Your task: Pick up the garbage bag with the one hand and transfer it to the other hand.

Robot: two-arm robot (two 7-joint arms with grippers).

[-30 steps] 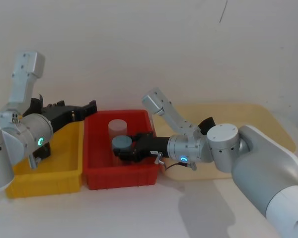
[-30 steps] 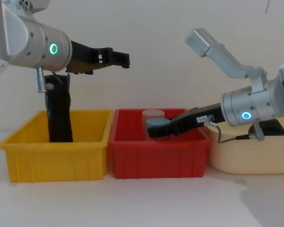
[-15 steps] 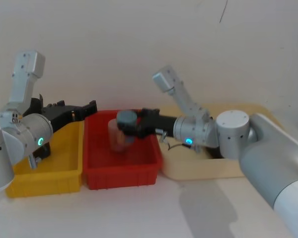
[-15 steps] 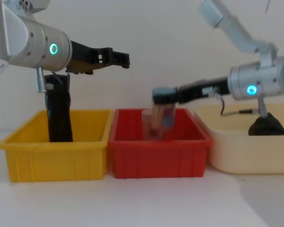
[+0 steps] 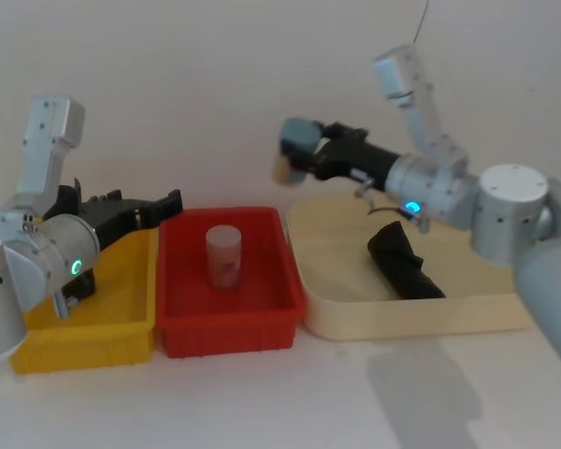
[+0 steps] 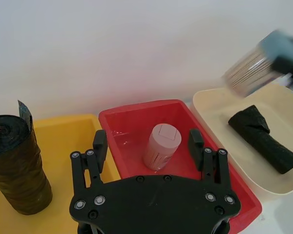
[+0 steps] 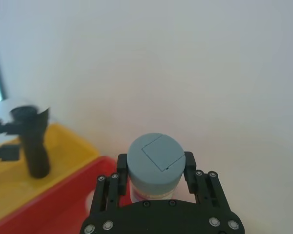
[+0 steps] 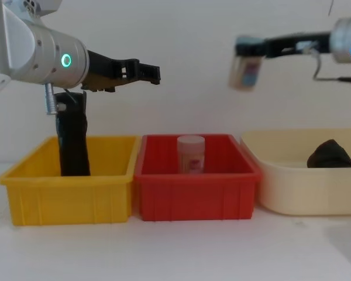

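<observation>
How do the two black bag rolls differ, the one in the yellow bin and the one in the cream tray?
The roll in the yellow bin stands upright; the roll in the cream tray lies on its side. The yellow-bin roll is a thick, straight cylinder; the tray roll looks thinner and slightly kinked, with one end flared. Both are black crinkly plastic, and neither is held by a gripper.

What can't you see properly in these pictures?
- The foot of the garbage bag: chest view, hidden behind the yellow bin wall.
- The bottle held by the right end effector: chest and head views, smeared by motion, label unreadable.
- The black roll in the cream tray: chest view, lower part hidden by the tray wall.
</observation>
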